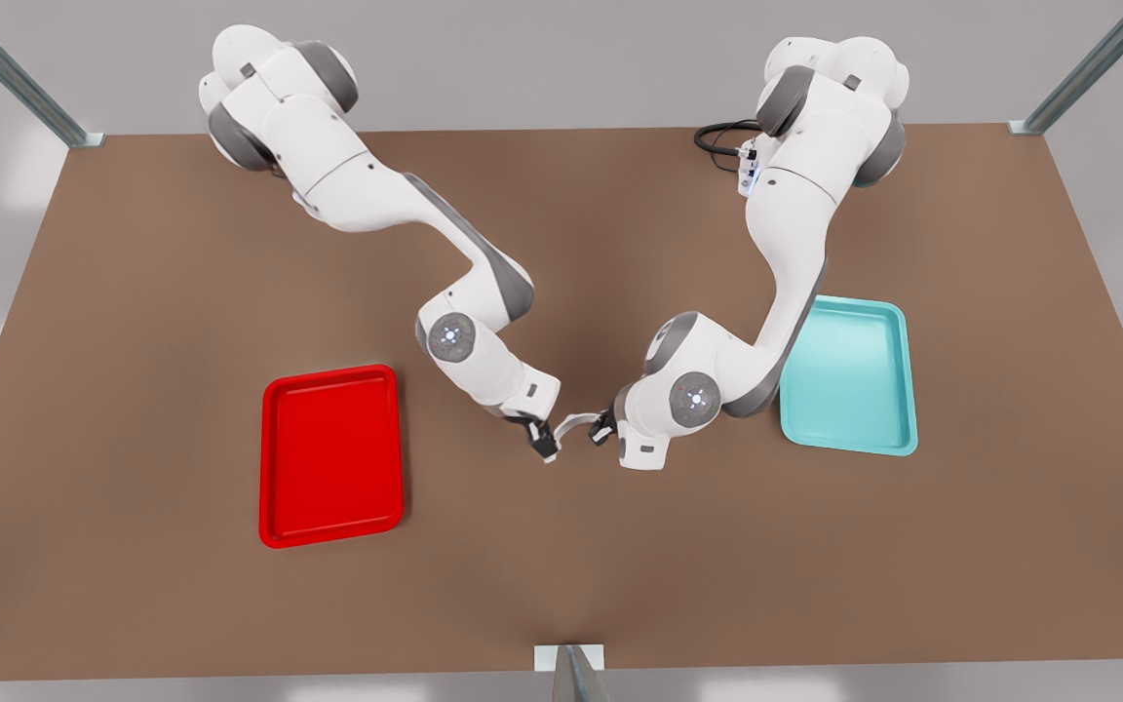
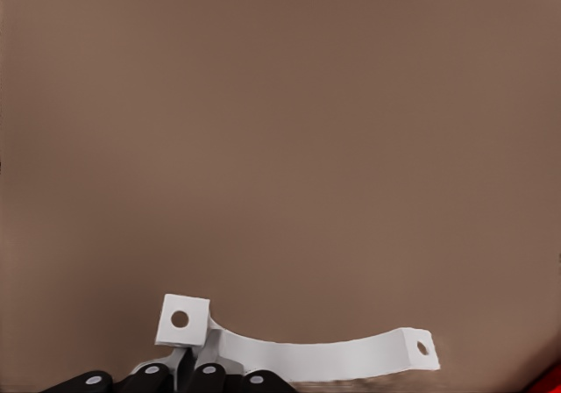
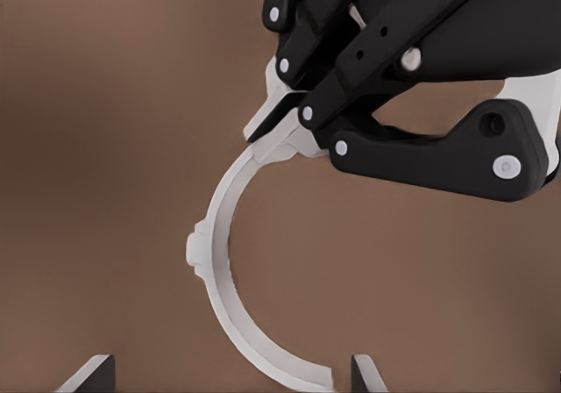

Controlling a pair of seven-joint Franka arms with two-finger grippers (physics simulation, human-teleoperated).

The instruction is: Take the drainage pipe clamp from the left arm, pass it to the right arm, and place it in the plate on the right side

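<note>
Cyan tray (image 1: 849,380) on brown table (image 1: 561,565), black cable (image 1: 717,136) at far edge

The drainage pipe clamp (image 1: 576,422) was white; the plate (image 1: 330,454) red, a tray (image 1: 849,375) cyan, the table (image 1: 133,292) brown.

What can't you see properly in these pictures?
- Front view: the drainage pipe clamp is too small to tell whether the right gripper touches it.
- Left wrist view: the left gripper is cut off by the picture's edge, so its grip is hidden.
- Right wrist view: the clamp's far tab is cut off by the edge.
- Front view: the left arm hides part of the cyan tray.
</note>
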